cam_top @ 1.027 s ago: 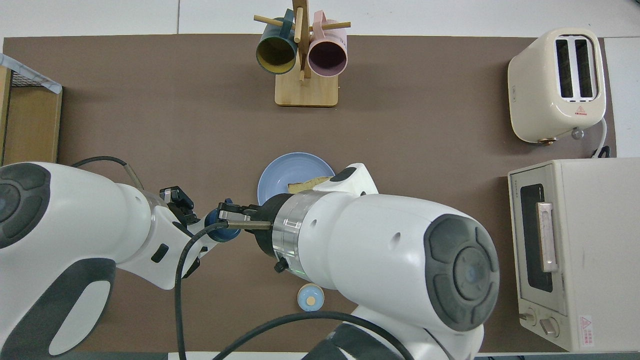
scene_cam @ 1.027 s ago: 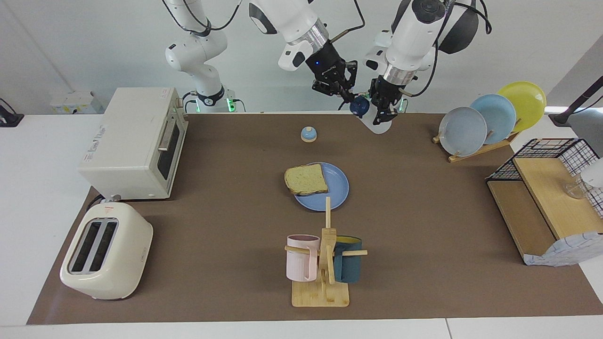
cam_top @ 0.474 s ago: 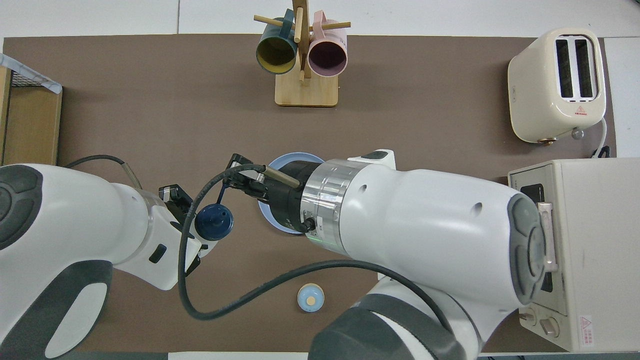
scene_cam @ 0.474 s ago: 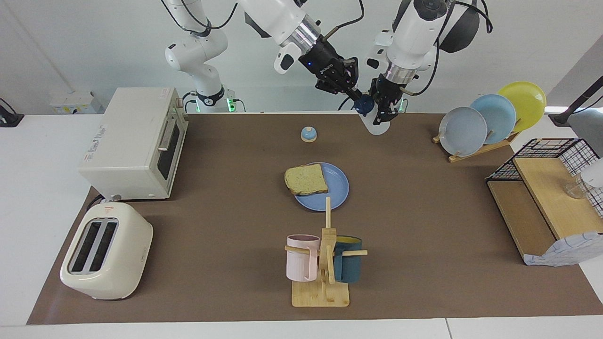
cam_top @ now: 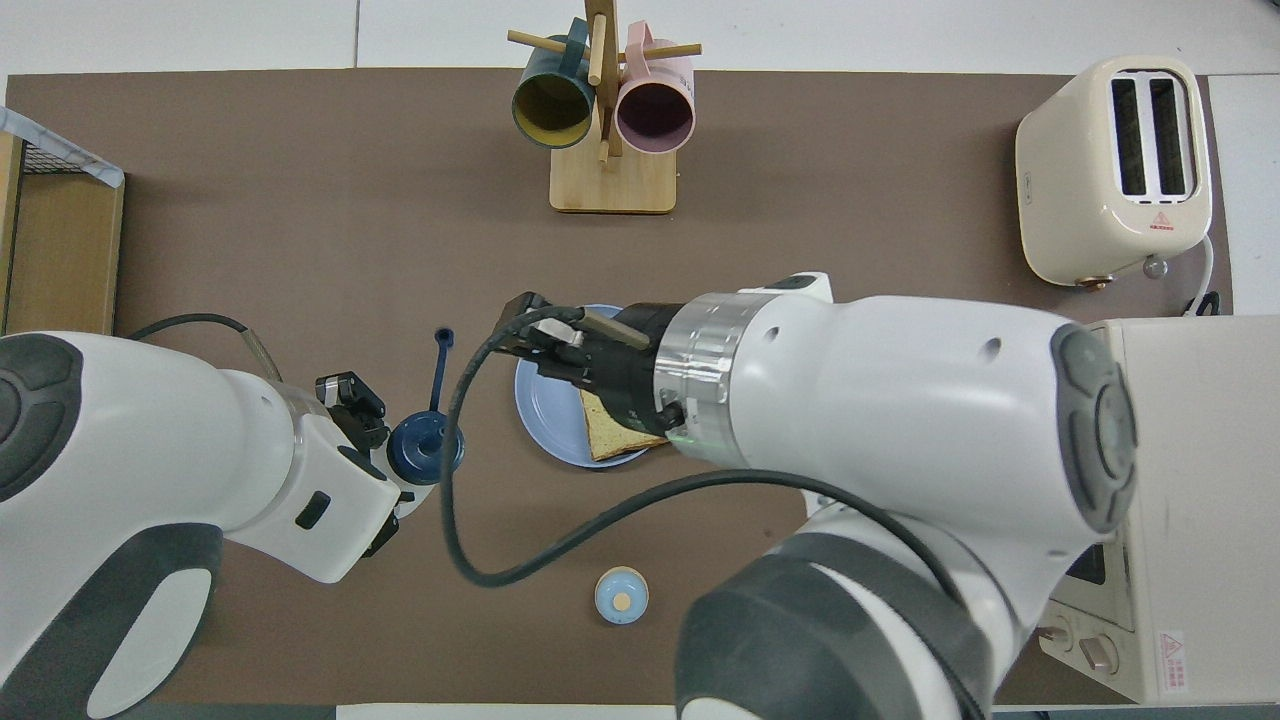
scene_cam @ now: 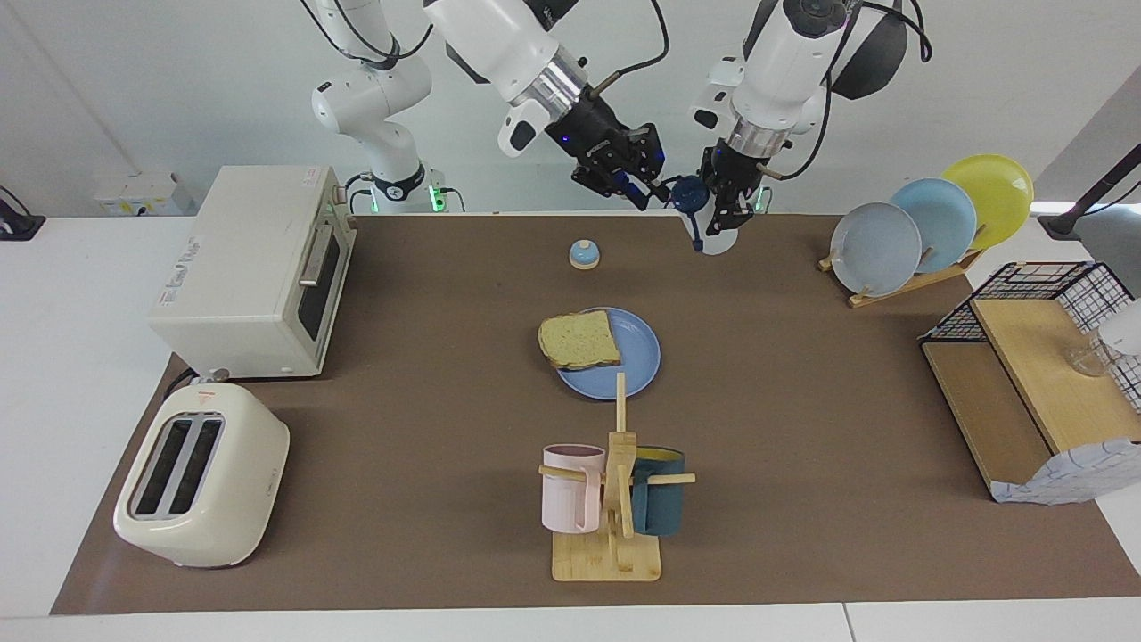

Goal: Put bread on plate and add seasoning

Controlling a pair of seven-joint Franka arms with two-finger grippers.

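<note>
The bread [scene_cam: 579, 341] lies on the round blue plate [scene_cam: 640, 366] in the middle of the mat, overhanging its rim toward the right arm's end. The seasoning bottle [scene_cam: 716, 237] hangs tilted in the air over the left arm's side of the mat, my left gripper [scene_cam: 726, 207] shut on its whitish body. Its navy cap [cam_top: 425, 450] shows from above, and the cap's loop strap [cam_top: 440, 362] sticks out free. My right gripper [scene_cam: 649, 183] hovers just beside the cap, open, with nothing in it. From above, the right gripper [cam_top: 530, 322] covers part of the plate [cam_top: 545, 412].
A small blue-domed bell [scene_cam: 584, 254] sits between plate and robots. A toaster oven [scene_cam: 258, 267] and a toaster [scene_cam: 201, 473] stand at the right arm's end. A mug tree [scene_cam: 615, 499] stands beside the plate, farther from the robots; a plate rack [scene_cam: 927, 223] and wire shelf [scene_cam: 1034, 383] stand at the left arm's end.
My right gripper, which pinched the bottle's cap, has let go and moved off, farther from the robots. The cap's strap now hangs free. The left gripper still holds the bottle.
</note>
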